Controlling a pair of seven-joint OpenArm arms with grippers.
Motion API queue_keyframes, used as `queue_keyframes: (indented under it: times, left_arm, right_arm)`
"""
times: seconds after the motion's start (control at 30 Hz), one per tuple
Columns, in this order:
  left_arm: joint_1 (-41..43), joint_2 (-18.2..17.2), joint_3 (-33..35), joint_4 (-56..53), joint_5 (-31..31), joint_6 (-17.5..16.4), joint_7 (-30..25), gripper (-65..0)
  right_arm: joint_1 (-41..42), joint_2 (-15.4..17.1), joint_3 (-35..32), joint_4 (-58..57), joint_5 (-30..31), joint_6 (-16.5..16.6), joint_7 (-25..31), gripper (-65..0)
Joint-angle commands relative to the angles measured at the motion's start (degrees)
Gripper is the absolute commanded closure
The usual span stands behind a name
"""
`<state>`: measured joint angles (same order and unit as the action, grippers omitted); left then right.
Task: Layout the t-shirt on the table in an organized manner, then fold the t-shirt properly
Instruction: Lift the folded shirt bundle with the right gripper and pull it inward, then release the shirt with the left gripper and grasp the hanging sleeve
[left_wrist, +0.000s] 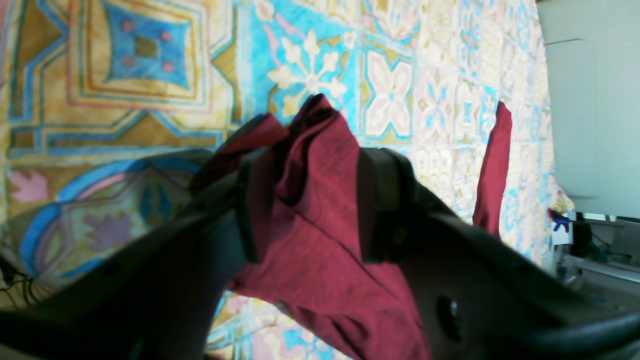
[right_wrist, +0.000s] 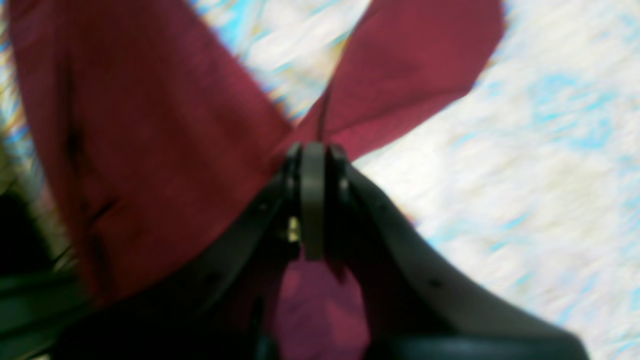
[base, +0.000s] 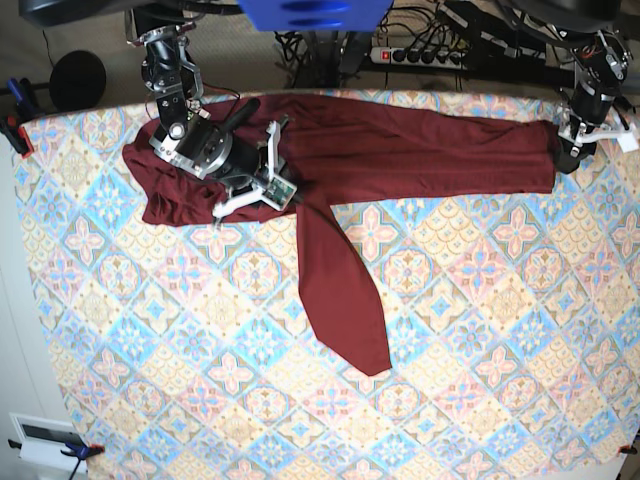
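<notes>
The dark maroon t-shirt (base: 400, 150) lies stretched in a long band across the far side of the table (base: 480, 330). One narrow flap of it runs toward the middle of the table. My right gripper (base: 285, 192) is at the band's left part, shut on a thin pinch of the t-shirt (right_wrist: 150, 125); in the right wrist view the cloth fans out from the right gripper (right_wrist: 313, 150). My left gripper (base: 565, 155) is part open at the band's far right end. In the left wrist view, a thick bunch of the t-shirt (left_wrist: 320, 250) shows in the space between the left gripper (left_wrist: 315, 160) jaws.
A power strip (base: 420, 55) and cables lie behind the table's far edge. Clamps sit at the left edge (base: 12, 130) and the near left corner (base: 75, 450). A white panel (left_wrist: 590, 100) stands beside the table in the left wrist view.
</notes>
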<state>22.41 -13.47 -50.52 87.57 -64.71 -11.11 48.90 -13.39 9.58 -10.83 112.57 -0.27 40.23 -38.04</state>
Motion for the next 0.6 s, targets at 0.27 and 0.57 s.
queue_keyframes:
  times: [0.27,0.57]
  left_arm:
    - [0.05,-1.34,0.9,1.0,-1.09,-0.53,-0.6,-26.2]
    - [-0.48,-2.74,6.17,4.52,-1.01,-0.53,-0.77,-26.2]
  right_arm:
    - [-1.16,1.54,-6.71,1.84,0.58,-0.23,1.43,0.0]
    - [-0.72,4.09,-11.72,1.58,0.41,-0.23,1.07,0.0]
